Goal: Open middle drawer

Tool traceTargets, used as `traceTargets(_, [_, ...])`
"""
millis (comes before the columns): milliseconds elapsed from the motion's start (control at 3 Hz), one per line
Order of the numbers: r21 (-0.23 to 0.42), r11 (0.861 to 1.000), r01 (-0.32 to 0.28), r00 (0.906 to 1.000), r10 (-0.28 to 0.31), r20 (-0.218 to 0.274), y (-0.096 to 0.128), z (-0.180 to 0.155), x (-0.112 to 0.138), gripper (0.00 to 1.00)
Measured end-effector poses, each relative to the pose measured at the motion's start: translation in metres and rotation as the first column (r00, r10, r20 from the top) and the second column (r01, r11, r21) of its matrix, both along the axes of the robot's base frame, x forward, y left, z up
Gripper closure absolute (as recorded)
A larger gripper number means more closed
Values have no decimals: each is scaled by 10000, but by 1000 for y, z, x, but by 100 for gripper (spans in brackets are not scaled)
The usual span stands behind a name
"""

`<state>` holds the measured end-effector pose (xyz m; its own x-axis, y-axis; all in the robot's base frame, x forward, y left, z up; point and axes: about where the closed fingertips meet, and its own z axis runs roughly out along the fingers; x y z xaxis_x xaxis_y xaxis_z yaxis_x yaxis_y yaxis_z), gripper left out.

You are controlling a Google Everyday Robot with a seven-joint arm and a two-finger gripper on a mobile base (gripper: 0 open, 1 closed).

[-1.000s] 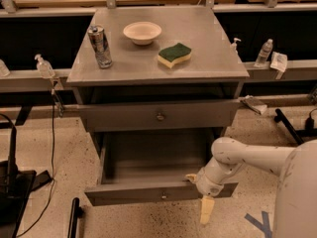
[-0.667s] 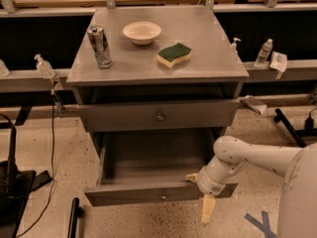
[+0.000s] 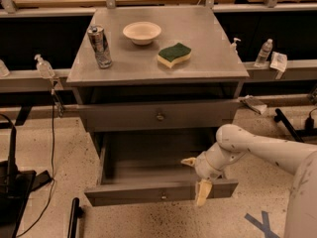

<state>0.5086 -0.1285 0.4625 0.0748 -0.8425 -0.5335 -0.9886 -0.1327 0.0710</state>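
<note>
The middle drawer [image 3: 148, 194] is a grey metal drawer with a small brass knob [image 3: 163, 196]. It stands pulled far out, and its bare inside [image 3: 148, 157] shows. My gripper [image 3: 196, 177] is at the right end of its front panel, on a white arm coming in from the right. It is open. One yellowish finger [image 3: 188, 161] points left over the drawer's inside, and the other [image 3: 202, 193] hangs down in front of the panel. It holds nothing.
The drawer front above [image 3: 158, 116], with its knob [image 3: 160, 116], sits nearly shut. On the cabinet top [image 3: 208, 53] stand a can [image 3: 99, 45], a white bowl [image 3: 142, 32] and a green-yellow sponge [image 3: 174, 54]. Cables and a black stand [image 3: 15, 182] lie on the floor at left.
My gripper has risen a little at the drawer's right front corner, and its fingers stand about as wide apart as before. The drawer has not moved.
</note>
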Motion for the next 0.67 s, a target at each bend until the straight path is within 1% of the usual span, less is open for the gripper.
traceTargets(333, [198,9992,356,9949,-373,935,3,4,52,23])
traceTargets(667, [308,9967,751,9883,-785,1308,2,-6,79,46])
